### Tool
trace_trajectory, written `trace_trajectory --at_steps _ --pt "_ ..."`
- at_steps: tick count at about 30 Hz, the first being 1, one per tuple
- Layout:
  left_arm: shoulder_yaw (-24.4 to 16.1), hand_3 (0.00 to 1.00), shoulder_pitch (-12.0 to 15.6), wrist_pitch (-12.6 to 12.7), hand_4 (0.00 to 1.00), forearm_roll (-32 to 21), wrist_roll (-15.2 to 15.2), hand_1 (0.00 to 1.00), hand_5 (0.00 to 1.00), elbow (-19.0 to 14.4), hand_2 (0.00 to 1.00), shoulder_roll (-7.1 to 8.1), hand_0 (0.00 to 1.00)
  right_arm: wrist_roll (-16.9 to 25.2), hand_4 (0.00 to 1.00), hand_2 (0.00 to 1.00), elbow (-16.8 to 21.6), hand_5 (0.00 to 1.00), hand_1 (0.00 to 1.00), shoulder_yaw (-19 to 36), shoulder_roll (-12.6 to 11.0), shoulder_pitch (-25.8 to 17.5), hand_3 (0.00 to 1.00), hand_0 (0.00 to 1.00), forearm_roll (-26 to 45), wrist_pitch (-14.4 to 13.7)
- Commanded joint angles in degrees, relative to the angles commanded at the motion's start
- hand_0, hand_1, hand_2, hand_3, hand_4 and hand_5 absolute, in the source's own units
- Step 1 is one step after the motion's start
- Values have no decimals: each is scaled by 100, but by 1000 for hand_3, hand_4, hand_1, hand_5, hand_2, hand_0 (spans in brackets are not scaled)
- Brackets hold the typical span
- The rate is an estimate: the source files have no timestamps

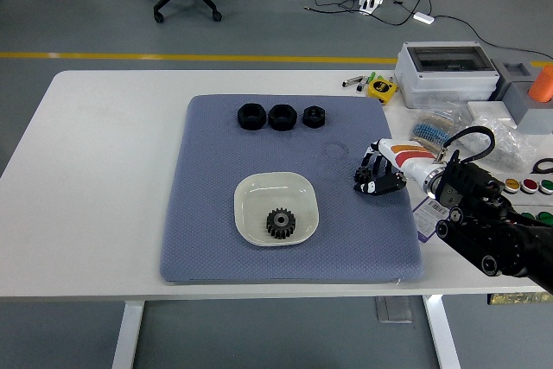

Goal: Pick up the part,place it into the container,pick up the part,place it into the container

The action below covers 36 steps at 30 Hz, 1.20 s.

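A white bowl (247, 194) sits on the blue-grey mat (207, 231), and a black gear (280, 223) lies inside it. Three black ring-shaped parts (282, 116) stand in a row at the mat's far side. My right hand (373, 176) reaches in from the right, over the mat's right part. Its fingers are curled down around a small black gear (362, 181), which sits low on the mat and is mostly in view between them. The left arm does not show.
Right of the mat lie a barcode label (432, 211), bags of small parts (436, 125), a grey box (448, 73), a yellow tape measure (381, 87) and an orange object (542, 82). Coloured buttons (527, 184) sit at the right edge.
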Motion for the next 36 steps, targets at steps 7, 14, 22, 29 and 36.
trace_trajectory --at_steps 7,14,22,29,36 --pt "-70 591 -2 -17 641 161 19 699 629 -1 703 3 729 3 760 436 -39 544 312 -72 59 -29 501 131 128 -117" --pt "-97 591 0 -14 640 195 26 700 628 -1 703 2 728 10 721 423 -73 556 309 -125 65 -59 489 113 189 -177" --pt "-80 590 -10 -24 641 200 26 700 629 -5 703 4 727 42 694 368 -73 571 256 -139 42 -68 454 67 233 -131" --pt "-40 590 -26 -20 641 136 11 700 627 -5 703 1 727 81 682 319 -81 580 193 -156 1 -75 418 25 217 -101" --pt "-13 591 -35 -15 640 87 -1 699 628 -2 704 -1 727 119 675 244 -45 575 109 -140 -29 -79 363 2 145 -156"
